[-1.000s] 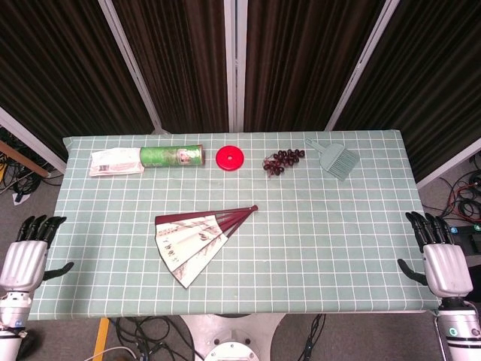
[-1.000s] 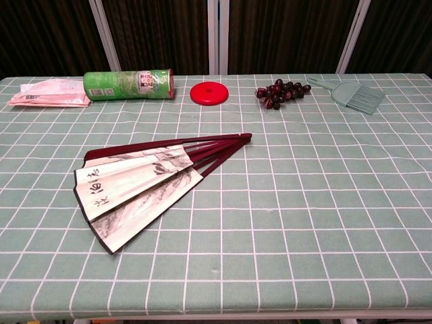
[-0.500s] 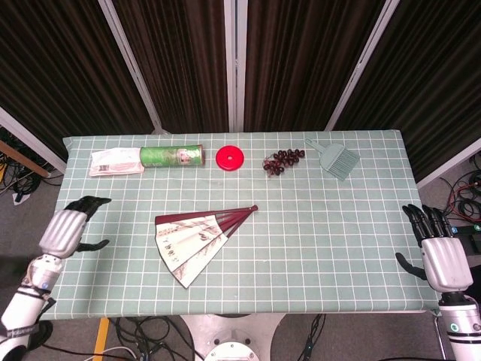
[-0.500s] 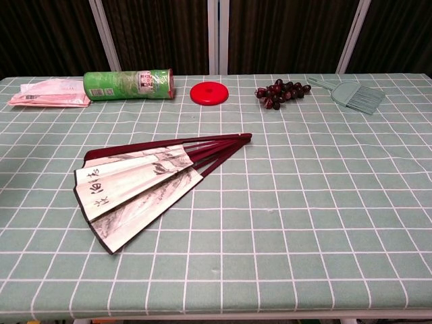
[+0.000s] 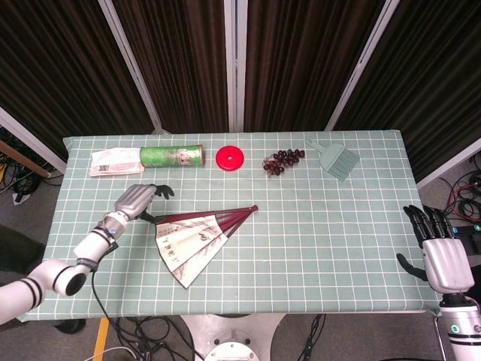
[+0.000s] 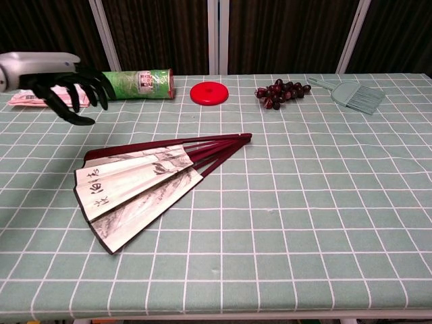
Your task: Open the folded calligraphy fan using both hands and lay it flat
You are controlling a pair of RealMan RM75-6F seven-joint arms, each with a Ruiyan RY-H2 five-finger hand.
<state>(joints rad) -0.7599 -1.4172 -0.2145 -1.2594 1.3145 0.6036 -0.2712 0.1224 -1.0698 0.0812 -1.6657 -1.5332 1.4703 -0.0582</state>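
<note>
Green-grid table (image 5: 338, 226) w/ dark curtains behind; fan (image 5: 197, 237) lies part-spread, lower left of center.
Your left robot hand (image 5: 139, 200) hovers just above-left of it, fingers apart, empty; right robot hand (image 5: 440, 252) wide, far right edge.

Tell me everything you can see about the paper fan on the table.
The fan lies flat on the green checked tablecloth, partly spread, not fully open. Its leaf looks like cream paper with ink painting and black calligraphy; the ribs and outer guards are dark red, meeting at a pivot that points up and to the right. Nothing touches it; the left hand hovers near its upper left edge.
</note>
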